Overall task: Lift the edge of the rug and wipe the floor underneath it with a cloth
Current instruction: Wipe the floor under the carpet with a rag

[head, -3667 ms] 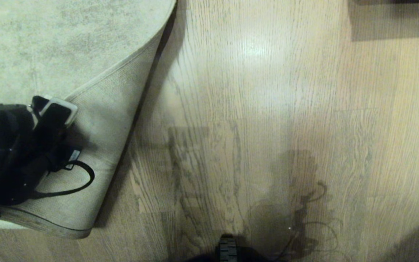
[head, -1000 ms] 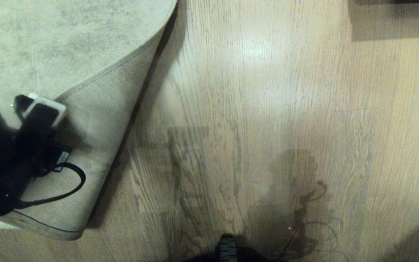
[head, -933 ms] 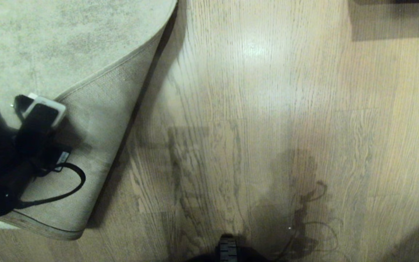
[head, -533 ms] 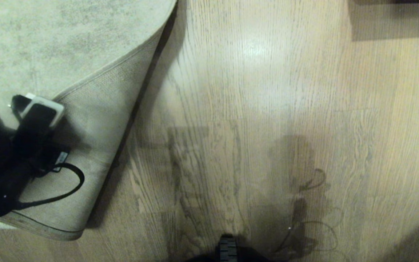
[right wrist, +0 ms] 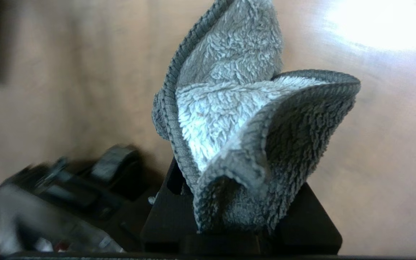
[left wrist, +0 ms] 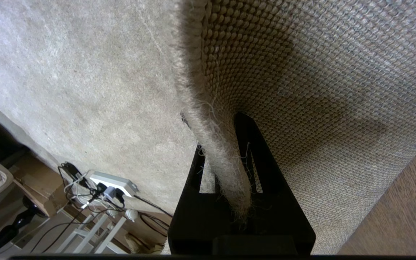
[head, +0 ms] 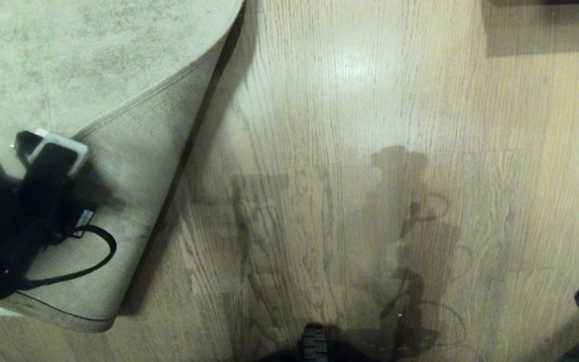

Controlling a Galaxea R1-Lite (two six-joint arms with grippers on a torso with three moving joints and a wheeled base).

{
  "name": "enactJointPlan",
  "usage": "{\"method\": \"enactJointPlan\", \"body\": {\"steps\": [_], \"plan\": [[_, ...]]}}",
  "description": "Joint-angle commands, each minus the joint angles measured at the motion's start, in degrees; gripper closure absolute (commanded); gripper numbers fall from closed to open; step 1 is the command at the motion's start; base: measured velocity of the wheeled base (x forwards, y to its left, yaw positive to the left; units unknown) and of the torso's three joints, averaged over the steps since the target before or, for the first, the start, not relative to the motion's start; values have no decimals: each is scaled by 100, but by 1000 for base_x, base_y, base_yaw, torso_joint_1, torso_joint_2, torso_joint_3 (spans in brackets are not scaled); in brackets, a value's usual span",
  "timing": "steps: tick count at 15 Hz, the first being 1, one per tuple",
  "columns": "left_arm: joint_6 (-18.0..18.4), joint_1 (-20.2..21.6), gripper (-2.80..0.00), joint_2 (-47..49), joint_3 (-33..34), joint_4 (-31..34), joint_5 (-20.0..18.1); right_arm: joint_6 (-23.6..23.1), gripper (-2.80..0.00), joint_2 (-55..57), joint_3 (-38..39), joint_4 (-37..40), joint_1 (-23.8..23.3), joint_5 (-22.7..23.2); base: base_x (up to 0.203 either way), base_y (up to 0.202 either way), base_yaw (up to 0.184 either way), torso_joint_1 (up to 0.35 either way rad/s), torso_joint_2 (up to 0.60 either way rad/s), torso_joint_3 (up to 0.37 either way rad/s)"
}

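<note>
The left claw (left wrist: pixel 226 187) pinches the rug edge (left wrist: pixel 211 144) folded back off the floor (head: pixel 350 151), the right claw (right wrist: pixel 237 220) grips the cloth (right wrist: pixel 244 133) above bare boards; wiping remains

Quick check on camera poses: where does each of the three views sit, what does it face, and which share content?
Head view: on the head, facing down at the light brown wood-plank floor; left gripper at its left, shut on the folded-back pale grey-beige rug edge.
Left wrist view: behind the left gripper's fingers, facing the rug's woven backing.
Right wrist view: behind the right gripper, which grips the grey fluffy cloth above the floor.
Shared: head and left wrist views both show the rug edge.
</note>
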Motion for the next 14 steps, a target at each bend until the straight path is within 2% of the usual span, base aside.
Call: {"method": "enactJointPlan", "body": {"steps": [1,4,6,11,14], "plan": [[12,-2,0,11,25,-26,34,-152,0,1161,-242,-214,112,385,0,0,0,0,0,0],[21,-2,0,11,6,-26,35,-224,0,1944,-510,-669,1012,417,0,0,0,0,0,0],[21,-2,0,11,14,-26,34,-234,0,2458,-712,-906,1750,174,0,0,0,0,0,0],[29,-2,0,2,14,-26,43,-222,0,4099,-1012,-2361,3540,-993,0,0,0,0,0,0],[21,-2,0,-33,31,-26,43,-213,0,5149,-1273,-3371,4389,-1805,0,0,0,0,0,0]]}}
